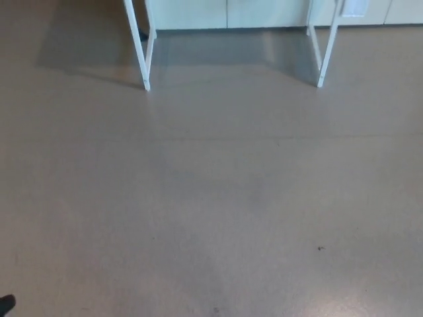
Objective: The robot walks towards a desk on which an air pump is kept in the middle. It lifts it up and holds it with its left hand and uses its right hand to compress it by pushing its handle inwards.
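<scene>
Desk [142, 46]: only white legs visible, top edge | floor [211, 198]: bare tan | robot hands: unseen, state unknown

Table legs [141, 46] cut off by top edge, tabletop out of frame. Cabinet fronts [228, 13] behind also cropped. Dark sliver [6, 304] at bottom-left corner, too little showing to identify.

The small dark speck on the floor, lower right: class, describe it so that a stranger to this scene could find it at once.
Start at the white desk legs at the top of the head view and take the right-hand leg. Drop straight down the beige floor almost to the lower edge. The dark speck lies there alone, the only sharp mark on that plain stretch.
</scene>
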Controlling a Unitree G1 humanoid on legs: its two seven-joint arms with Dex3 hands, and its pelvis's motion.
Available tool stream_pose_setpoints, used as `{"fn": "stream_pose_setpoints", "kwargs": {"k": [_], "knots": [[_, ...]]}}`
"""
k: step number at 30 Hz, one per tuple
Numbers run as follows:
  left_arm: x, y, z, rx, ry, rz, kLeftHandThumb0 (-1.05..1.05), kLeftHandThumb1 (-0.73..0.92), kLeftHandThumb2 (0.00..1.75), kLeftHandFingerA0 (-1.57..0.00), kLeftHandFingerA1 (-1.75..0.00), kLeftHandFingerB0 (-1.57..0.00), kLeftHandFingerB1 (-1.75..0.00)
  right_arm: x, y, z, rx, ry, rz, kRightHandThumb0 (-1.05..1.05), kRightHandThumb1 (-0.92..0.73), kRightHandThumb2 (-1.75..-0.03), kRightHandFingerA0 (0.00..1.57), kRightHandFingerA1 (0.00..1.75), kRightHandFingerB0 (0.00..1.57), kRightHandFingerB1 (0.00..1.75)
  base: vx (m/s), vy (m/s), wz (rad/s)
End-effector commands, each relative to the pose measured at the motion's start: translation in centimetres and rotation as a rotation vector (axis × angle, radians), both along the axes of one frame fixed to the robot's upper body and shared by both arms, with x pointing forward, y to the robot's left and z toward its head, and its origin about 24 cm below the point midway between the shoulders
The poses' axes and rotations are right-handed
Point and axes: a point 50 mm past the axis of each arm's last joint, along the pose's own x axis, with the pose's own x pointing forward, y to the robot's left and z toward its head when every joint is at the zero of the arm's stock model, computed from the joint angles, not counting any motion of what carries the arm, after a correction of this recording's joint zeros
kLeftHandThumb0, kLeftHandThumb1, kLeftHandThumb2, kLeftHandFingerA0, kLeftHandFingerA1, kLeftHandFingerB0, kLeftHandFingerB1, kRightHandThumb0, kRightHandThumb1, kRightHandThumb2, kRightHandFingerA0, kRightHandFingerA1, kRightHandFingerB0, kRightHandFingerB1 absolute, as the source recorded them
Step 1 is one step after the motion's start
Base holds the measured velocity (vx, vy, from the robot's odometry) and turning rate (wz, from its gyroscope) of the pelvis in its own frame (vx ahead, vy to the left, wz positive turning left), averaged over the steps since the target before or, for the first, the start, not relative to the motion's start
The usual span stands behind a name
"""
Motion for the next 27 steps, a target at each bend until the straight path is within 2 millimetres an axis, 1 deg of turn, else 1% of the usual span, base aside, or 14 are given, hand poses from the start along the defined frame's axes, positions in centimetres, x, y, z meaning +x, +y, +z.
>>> {"fn": "stream_pose_setpoints", "kwargs": {"k": [1,3,4,5,6,8,9,11,14,19,22,25,26,27], "knots": [[0.9,1.0,1.3,-0.078,-0.173,0.064,-0.02,0.7,0.6,-0.53,-0.5,-0.39,-0.36,0.3,-0.4,0.9,0.077,-0.146,-0.069,-0.13,-0.69,-0.6,0.55,0.47,0.29,0.33,0.09,0.089,-0.07],[1.1,0.9,1.4,-0.081,-0.181,0.064,-0.03,0.69,0.6,-0.52,-0.5,-0.4,-0.36,0.4,-0.4,1.0,0.075,-0.149,-0.068,-0.14,-0.71,-0.6,0.55,0.47,0.29,0.34,0.1,0.13,-0.07],[1.3,1.0,1.5,-0.083,-0.192,0.066,-0.04,0.64,0.6,-0.51,-0.49,-0.42,-0.38,0.5,-0.2,1.0,0.074,-0.155,-0.058,-0.16,-0.71,-0.6,0.56,0.47,0.29,0.34,0.13,0.193,-0.07],[1.3,1.0,1.6,-0.083,-0.195,0.066,-0.04,0.64,0.6,-0.51,-0.49,-0.42,-0.38,0.5,-0.2,1.0,0.074,-0.157,-0.055,-0.16,-0.71,-0.6,0.56,0.47,0.29,0.34,0.17,0.258,-0.26],[1.4,1.0,1.7,-0.081,-0.204,0.047,-0.04,0.7,0.6,-0.51,-0.49,-0.4,-0.37,0.5,-0.1,1.0,0.063,-0.155,-0.042,-0.17,-0.71,-0.6,0.56,0.47,0.29,0.34,0.22,0.256,1.03],[1.4,0.9,1.8,-0.073,-0.201,0.035,-0.05,0.71,0.6,-0.49,-0.48,-0.39,-0.36,0.5,0.0,1.0,0.059,-0.155,-0.049,-0.17,-0.7,-0.6,0.58,0.48,0.31,0.34,0.18,0.252,-0.26],[1.4,0.9,1.8,-0.065,-0.201,0.031,-0.05,0.67,0.59,-0.5,-0.47,-0.39,-0.36,0.4,0.0,1.0,0.058,-0.155,-0.052,-0.18,-0.68,-0.6,0.59,0.48,0.31,0.34,0.17,0.237,0.09],[1.6,0.7,1.9,-0.055,-0.201,0.021,-0.04,0.66,0.59,-0.5,-0.47,-0.37,-0.36,0.4,0.0,1.0,0.056,-0.156,-0.053,-0.19,-0.68,-0.6,0.59,0.48,0.31,0.34,0.26,0.177,0.02],[1.9,0.6,2.2,-0.054,-0.209,0.002,-0.04,0.69,0.6,-0.5,-0.48,-0.37,-0.36,0.5,0.1,1.1,0.049,-0.157,-0.045,-0.19,-0.7,-0.6,0.6,0.48,0.3,0.34,0.24,0.062,0.05],[2.1,0.5,2.4,-0.05,-0.221,-0.014,-0.07,0.69,0.6,-0.51,-0.5,-0.38,-0.37,0.7,0.1,1.2,0.04,-0.166,-0.032,-0.23,-0.67,-0.59,0.6,0.49,0.31,0.35,0.27,-0.069,0.11],[2.5,0.5,2.7,-0.047,-0.232,-0.038,-0.09,0.69,0.6,-0.51,-0.49,-0.36,-0.36,1.2,0.2,1.3,0.049,-0.176,-0.042,-0.22,-0.67,-0.6,0.62,0.49,0.31,0.35,0.3,-0.179,0.11],[2.7,0.3,2.7,-0.04,-0.235,-0.056,-0.09,0.68,0.59,-0.5,-0.48,-0.36,-0.36,1.2,0.1,1.6,0.042,-0.183,-0.037,-0.22,-0.67,-0.6,0.63,0.49,0.3,0.35,0.38,-0.218,0.5],[2.7,0.3,2.7,-0.033,-0.232,-0.052,-0.08,0.64,0.58,-0.53,-0.48,-0.41,-0.38,1.2,0.1,1.6,0.043,-0.182,-0.039,-0.22,-0.67,-0.59,0.61,0.48,0.3,0.34,0.34,-0.22,0.03],[2.7,0.4,2.6,-0.026,-0.229,-0.047,-0.08,0.64,0.58,-0.53,-0.48,-0.41,-0.38,1.3,0.1,1.6,0.045,-0.181,-0.043,-0.22,-0.67,-0.59,0.61,0.48,0.3,0.34,0.38,-0.125,0.06]]}}
